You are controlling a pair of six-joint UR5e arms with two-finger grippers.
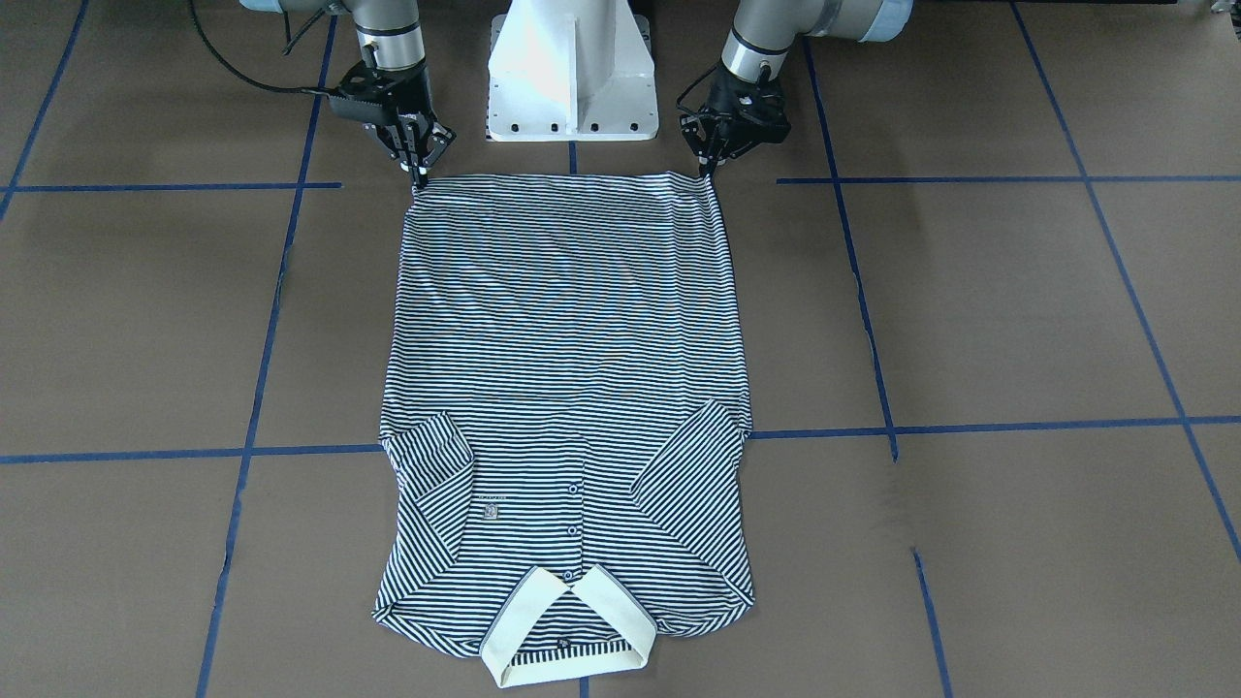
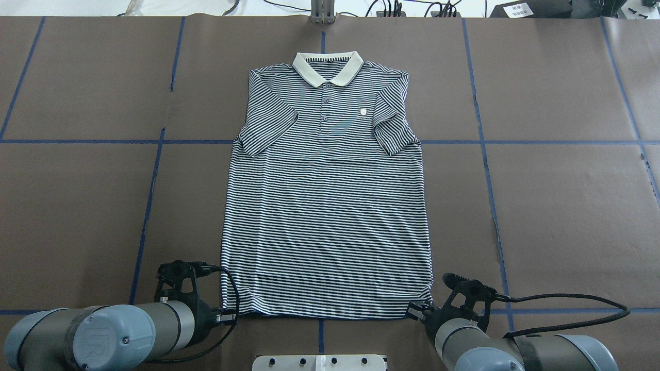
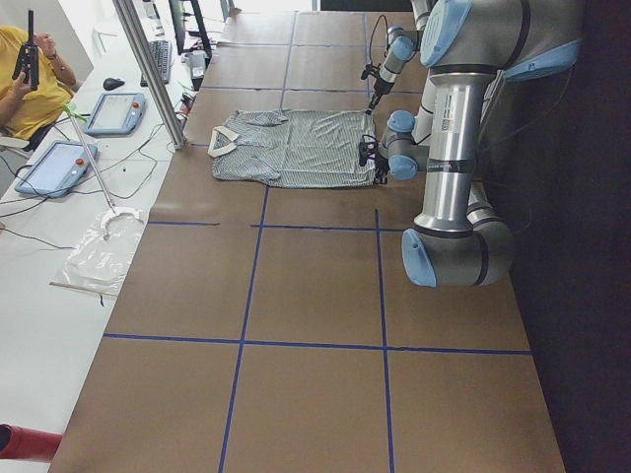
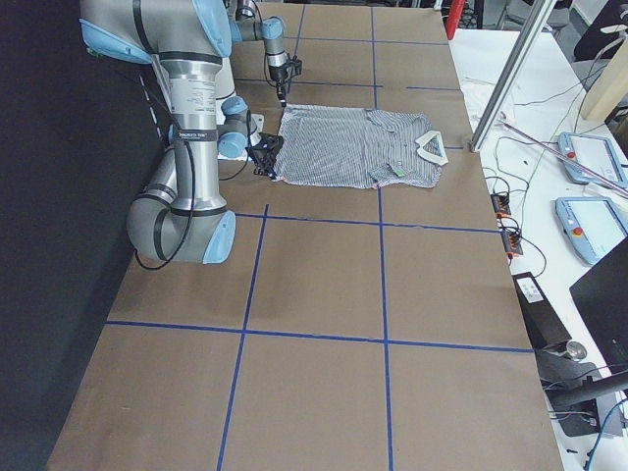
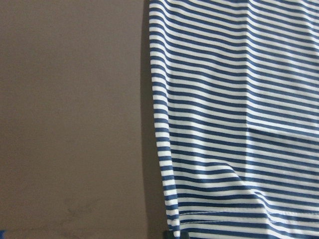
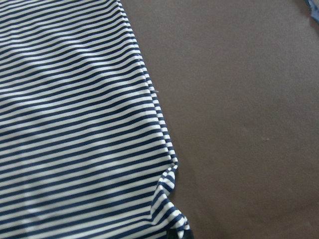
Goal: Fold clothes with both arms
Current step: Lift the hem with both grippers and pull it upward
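The striped polo shirt [image 1: 567, 320] [image 2: 327, 206] lies flat and face up on the brown table, its cream collar [image 2: 326, 67] at the far side and both sleeves folded inward. The hem lies nearest the robot's base. My left gripper [image 1: 708, 171] [image 2: 227, 316] is pinched shut on the hem's left corner. At the other hem corner, my right gripper [image 1: 419, 176] [image 2: 415, 309] is shut on the fabric. In the right wrist view the shirt [image 6: 75, 124] puckers at that corner; the left wrist view shows the shirt [image 5: 234, 124] lying smooth along its side edge.
The white pedestal base [image 1: 570, 68] stands between the two arms, just behind the hem. Blue tape lines [image 1: 970, 427] cross the brown tabletop. A side bench with tablets [image 3: 59, 163] and a seated person [image 3: 30, 79] lies beyond the collar end.
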